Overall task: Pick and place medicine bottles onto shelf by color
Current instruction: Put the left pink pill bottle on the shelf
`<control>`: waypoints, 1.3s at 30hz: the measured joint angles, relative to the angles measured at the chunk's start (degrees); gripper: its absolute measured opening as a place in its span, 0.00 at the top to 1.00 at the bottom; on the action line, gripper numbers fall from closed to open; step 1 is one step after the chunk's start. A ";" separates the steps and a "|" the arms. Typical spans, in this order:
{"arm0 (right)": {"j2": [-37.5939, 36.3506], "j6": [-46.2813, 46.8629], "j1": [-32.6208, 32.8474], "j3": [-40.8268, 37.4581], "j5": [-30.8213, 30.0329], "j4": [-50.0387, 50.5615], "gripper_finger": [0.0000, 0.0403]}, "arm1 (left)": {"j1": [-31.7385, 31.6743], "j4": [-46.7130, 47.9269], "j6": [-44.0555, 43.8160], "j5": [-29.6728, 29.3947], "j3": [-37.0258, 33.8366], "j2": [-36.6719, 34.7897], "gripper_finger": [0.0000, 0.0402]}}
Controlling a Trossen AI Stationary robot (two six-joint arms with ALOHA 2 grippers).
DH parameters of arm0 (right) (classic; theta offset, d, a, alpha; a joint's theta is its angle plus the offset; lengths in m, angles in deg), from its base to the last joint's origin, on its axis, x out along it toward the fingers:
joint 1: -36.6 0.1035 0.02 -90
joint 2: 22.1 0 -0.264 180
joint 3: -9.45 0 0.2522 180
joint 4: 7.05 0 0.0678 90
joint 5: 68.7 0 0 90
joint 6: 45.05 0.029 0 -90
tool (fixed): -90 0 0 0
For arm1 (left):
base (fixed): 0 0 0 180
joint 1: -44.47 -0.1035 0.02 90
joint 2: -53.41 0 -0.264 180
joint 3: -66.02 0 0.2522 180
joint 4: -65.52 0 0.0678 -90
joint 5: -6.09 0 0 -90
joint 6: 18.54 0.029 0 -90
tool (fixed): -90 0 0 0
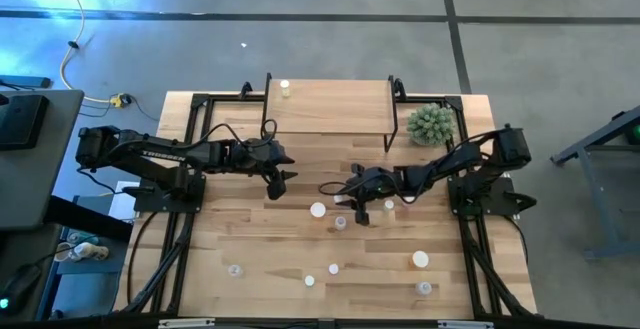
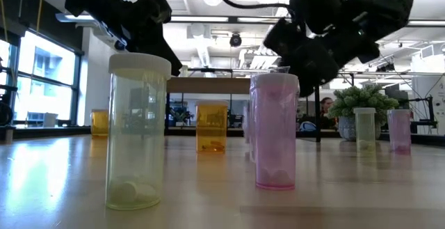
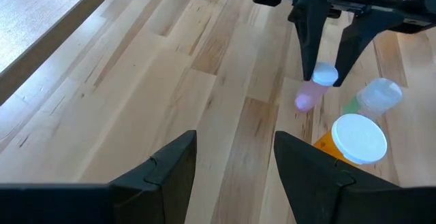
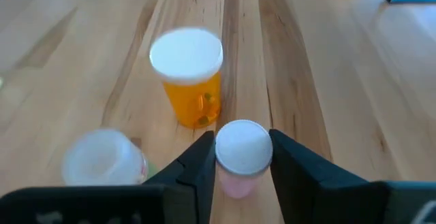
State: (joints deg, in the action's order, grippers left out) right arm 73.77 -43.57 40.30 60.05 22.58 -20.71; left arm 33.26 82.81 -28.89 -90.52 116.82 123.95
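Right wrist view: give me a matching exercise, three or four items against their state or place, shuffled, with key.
1. pink bottle
2. orange bottle
3. left gripper
4. shelf

A. open, nothing between its fingers
B. holds one small bottle near a corner
C. stands free on the table, white cap on
D. between the right gripper's fingers

Pairs: 1-D, 2-C, 3-A, 4-B

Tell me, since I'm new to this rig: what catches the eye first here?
The right gripper, mid-table, closed around a small pink bottle with a white cap, beside a wider orange white-capped bottle. The left gripper hovers open nearby, and one pale bottle already stands on the light-wood shelf.
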 joint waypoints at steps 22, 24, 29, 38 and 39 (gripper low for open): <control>-1.81 -10.94 -13.39 30.22 -0.01 28.04 0.73 | 0.00 0.05 0.03 0.04 0.00 0.00 0.54; -1.81 -10.97 -15.15 32.29 0.00 29.89 0.73 | 0.01 0.07 0.04 0.04 0.00 0.00 0.54; -1.81 -10.97 -19.90 36.96 0.00 31.71 0.73 | 0.01 -0.09 0.04 0.02 0.00 0.00 0.54; -1.79 -8.75 -29.29 46.19 -0.02 35.06 0.73 | -0.02 -0.41 0.02 0.02 0.00 0.00 0.54; -1.79 -8.20 -30.28 47.35 -0.02 35.26 0.73 | 0.01 -0.41 0.02 0.02 0.00 0.00 0.54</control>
State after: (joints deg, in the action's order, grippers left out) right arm 71.98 -51.77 10.02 107.40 22.56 14.55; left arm 33.27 82.40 -28.86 -90.50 116.82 123.95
